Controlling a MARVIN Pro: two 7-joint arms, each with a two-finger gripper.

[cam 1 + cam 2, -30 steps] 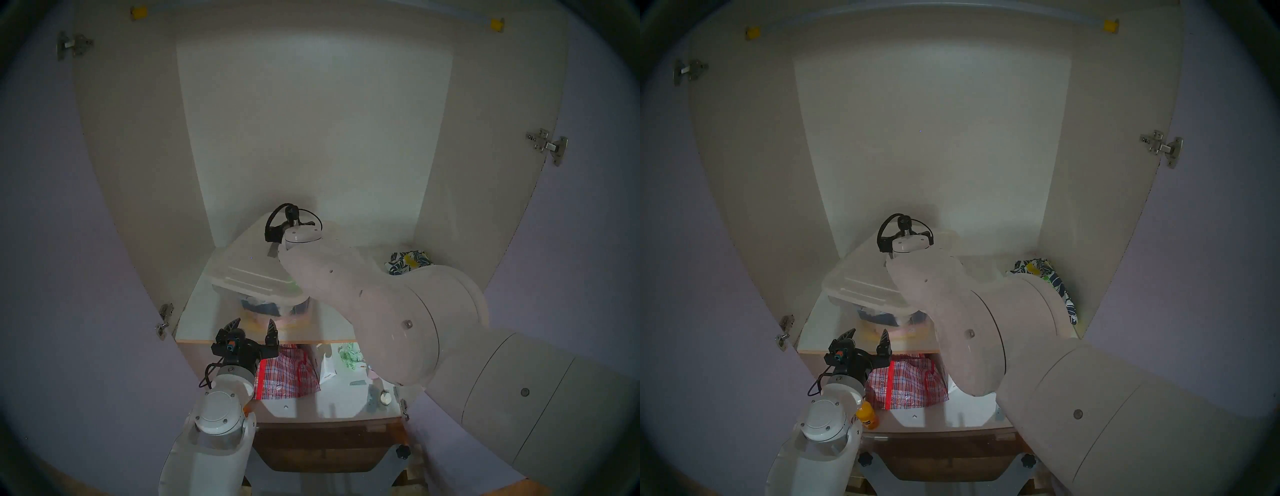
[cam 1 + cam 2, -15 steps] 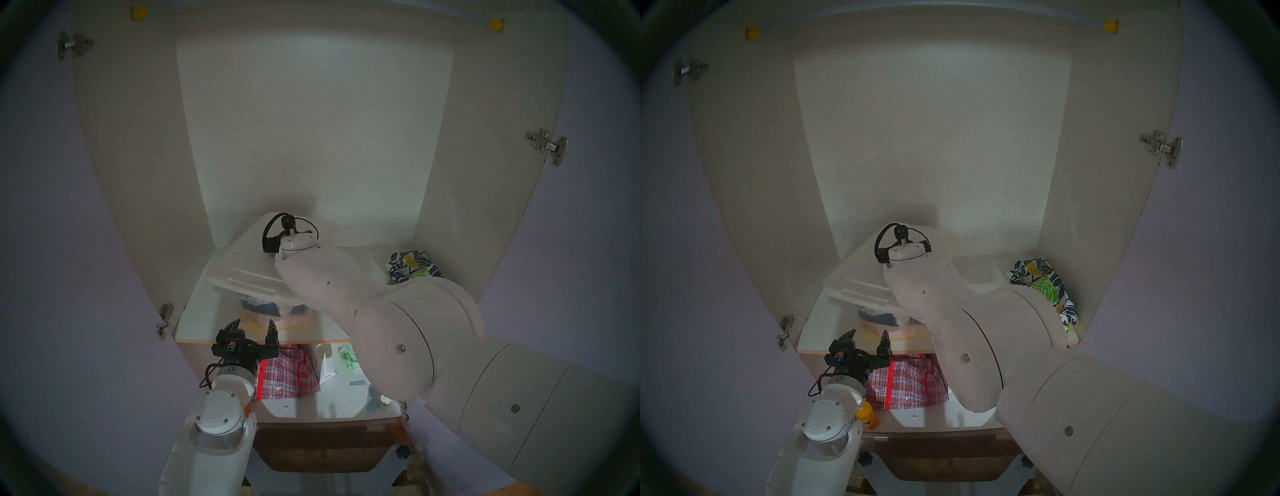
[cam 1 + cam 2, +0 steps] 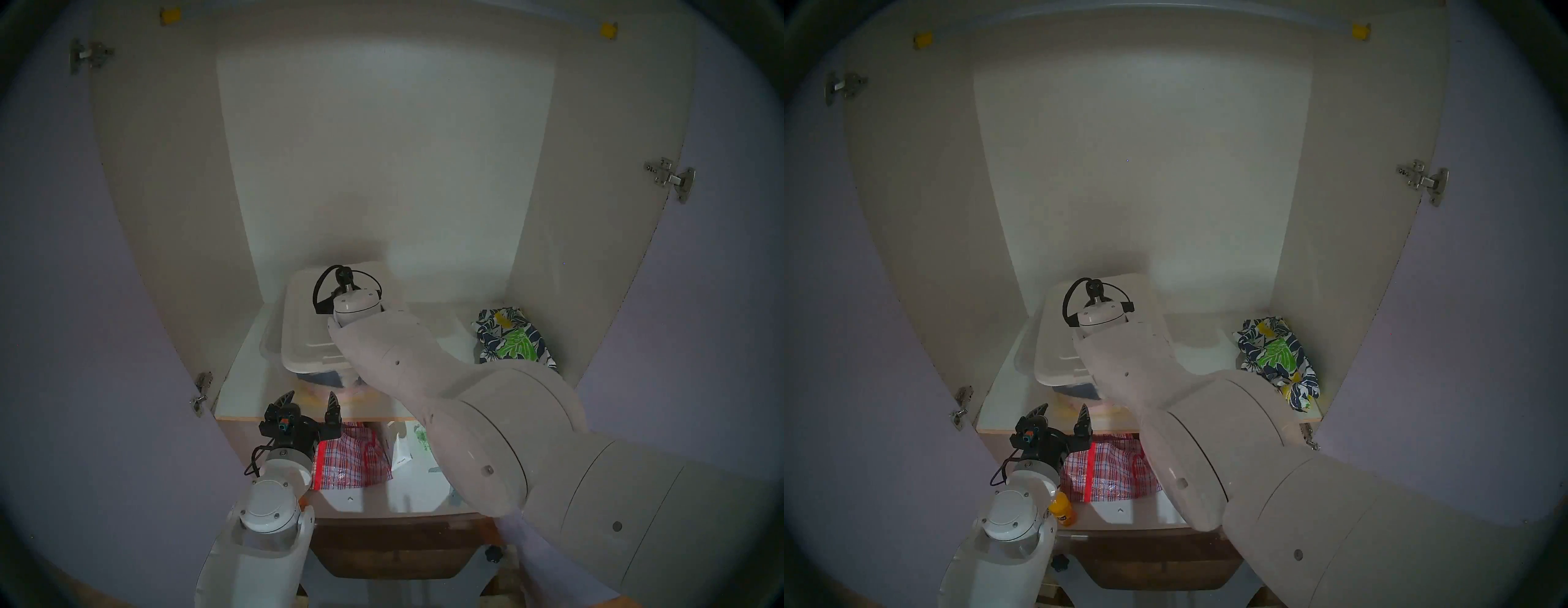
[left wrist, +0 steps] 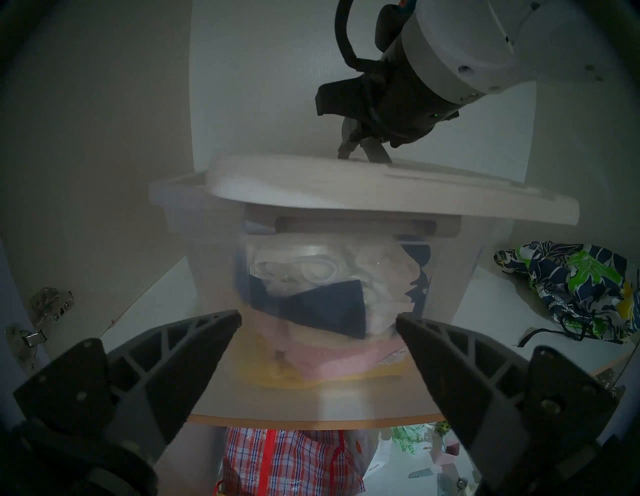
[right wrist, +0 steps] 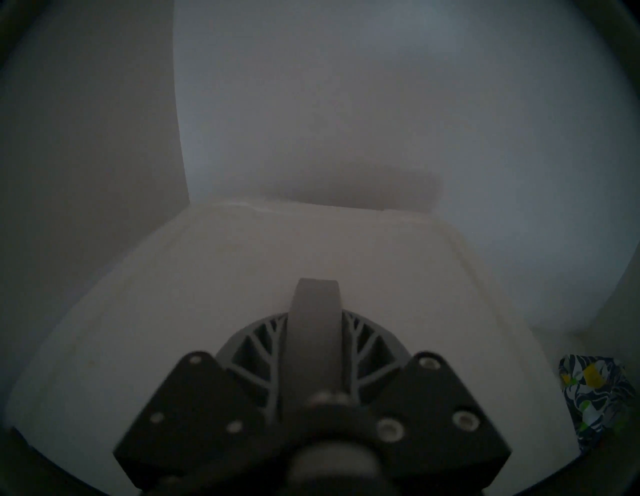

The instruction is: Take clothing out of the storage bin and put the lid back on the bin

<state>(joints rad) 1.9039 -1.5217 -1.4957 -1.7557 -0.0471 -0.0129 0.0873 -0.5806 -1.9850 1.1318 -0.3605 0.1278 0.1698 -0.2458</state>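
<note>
Filling both head views, the matte cabinet (image 3: 382,170) has a smooth white shelf (image 3: 237,390). On it stands the storage bin (image 4: 214,270), a see-through tub with rounded corners, folded fabrics inside. The lid (image 3: 305,335), flat white plastic with a raised rim, lies skewed on the bin, overhanging toward 3 o'clock; a second ago it lay farther to the left. The right gripper (image 5: 314,311) has its ribbed fingers pinched on the lid's grey strip handle (image 5: 314,298), the lid spreading beneath it. Crumpled leaf-print clothing (image 3: 511,342) lies at 3 o'clock of the bin, apart. The left gripper (image 3: 309,403) hovers spread wide, empty, at 6 o'clock.
</note>
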